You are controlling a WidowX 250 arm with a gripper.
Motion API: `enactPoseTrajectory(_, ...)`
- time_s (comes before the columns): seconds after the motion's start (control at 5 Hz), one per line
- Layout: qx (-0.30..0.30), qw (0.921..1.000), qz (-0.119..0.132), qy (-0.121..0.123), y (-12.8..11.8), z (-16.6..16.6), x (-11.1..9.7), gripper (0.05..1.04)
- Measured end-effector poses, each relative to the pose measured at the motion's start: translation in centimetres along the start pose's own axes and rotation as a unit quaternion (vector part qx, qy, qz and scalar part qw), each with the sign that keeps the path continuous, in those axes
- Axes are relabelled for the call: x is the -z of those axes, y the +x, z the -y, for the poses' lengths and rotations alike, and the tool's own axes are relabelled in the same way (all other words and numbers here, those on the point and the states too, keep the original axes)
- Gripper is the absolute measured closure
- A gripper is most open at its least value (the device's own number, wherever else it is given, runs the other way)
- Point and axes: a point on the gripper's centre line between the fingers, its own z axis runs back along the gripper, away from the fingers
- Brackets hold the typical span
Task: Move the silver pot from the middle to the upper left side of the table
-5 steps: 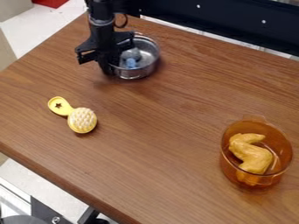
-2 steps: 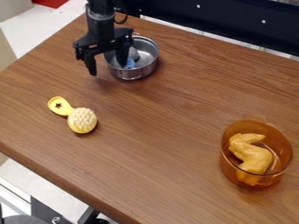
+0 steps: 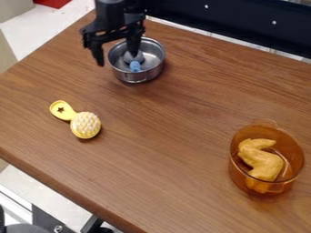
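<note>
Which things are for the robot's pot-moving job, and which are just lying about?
For the job:
- silver pot
- black gripper, fingers apart
- wooden table, where the pot gets moved

Just lying about:
- yellow brush-like toy
- clear orange pot
- yellow-orange toy food inside that
- blue-and-grey thing inside the silver pot

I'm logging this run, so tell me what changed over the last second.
The tool spread open, apparently letting go of the silver pot at its left rim, and rose a little. The yellow brush, amber bowl and chicken wing stayed put; the pot barely shifted, if at all.
</note>
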Motion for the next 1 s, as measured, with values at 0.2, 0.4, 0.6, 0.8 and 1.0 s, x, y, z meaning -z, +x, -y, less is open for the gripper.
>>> enactPoseTrajectory(0.2, 0.031, 0.9994, -0.016, -0.006, -1.1, 1.0, -1.3, 0.084)
enactPoseTrajectory(0.4, 0.074, 0.9972, -0.012, -0.010, -2.6, 2.1, -2.1, 0.084)
enactPoseTrajectory(0.6, 0.100, 0.9946, -0.024, -0.013, -4.7, 3.8, -2.6, 0.084)
enactPoseTrajectory(0.8, 0.121, 0.9921, -0.026, -0.021, -6.8, 5.5, -3.1, 0.084)
enactPoseTrajectory(1.0, 0.125, 0.9917, -0.009, -0.030, -8.2, 4.7, -4.3, 0.084)
